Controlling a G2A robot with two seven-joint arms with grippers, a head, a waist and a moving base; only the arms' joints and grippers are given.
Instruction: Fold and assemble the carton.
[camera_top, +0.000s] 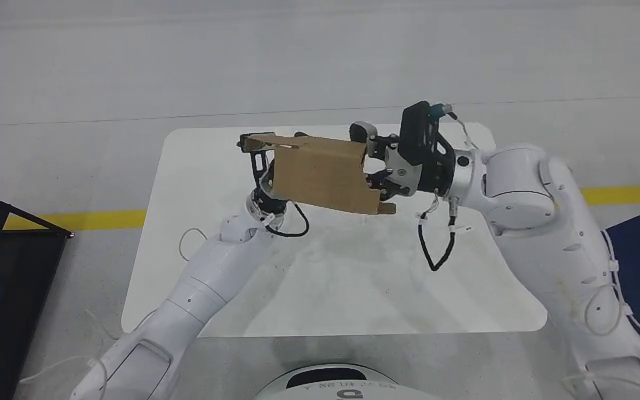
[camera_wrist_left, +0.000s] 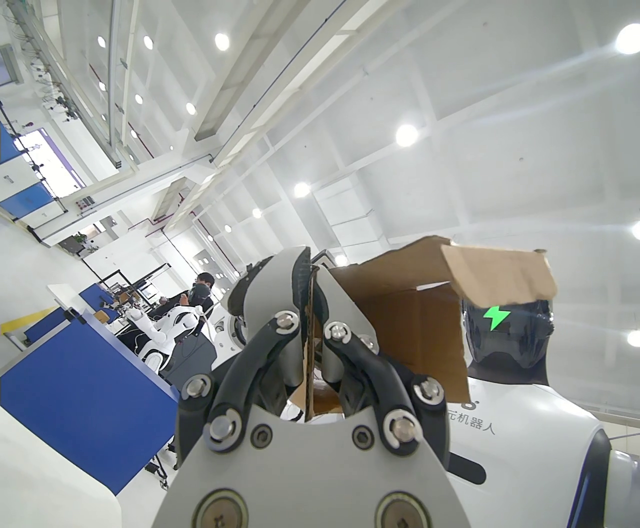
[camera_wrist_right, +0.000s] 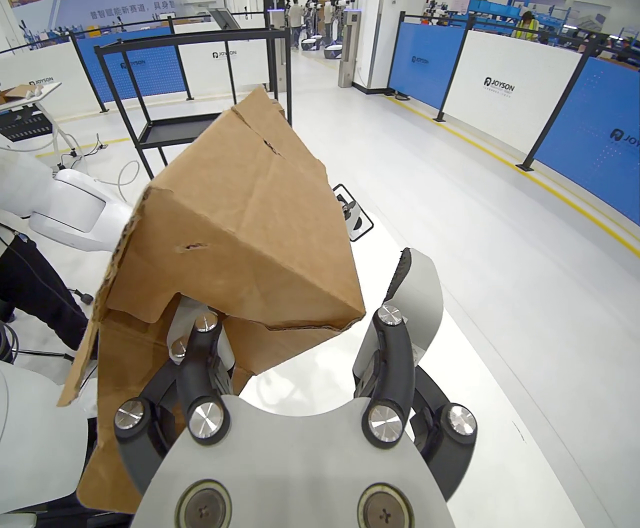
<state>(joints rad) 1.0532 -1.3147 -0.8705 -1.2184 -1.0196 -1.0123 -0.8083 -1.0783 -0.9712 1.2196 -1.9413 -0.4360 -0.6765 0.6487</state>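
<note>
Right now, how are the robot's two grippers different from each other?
The left gripper is shut, pinching a thin edge of the carton; the right gripper is open, fingers spread wide. The left gripper sits at one end of the carton, the right gripper at the opposite end, one finger partly behind the cardboard. Both are grey with black links, up above the table.

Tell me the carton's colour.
Plain brown cardboard: the carton shows best in the right wrist view.

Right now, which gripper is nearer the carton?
Left. The left gripper is clamped on a wall of the carton; the right gripper is open, straddling the opposite end.
</note>
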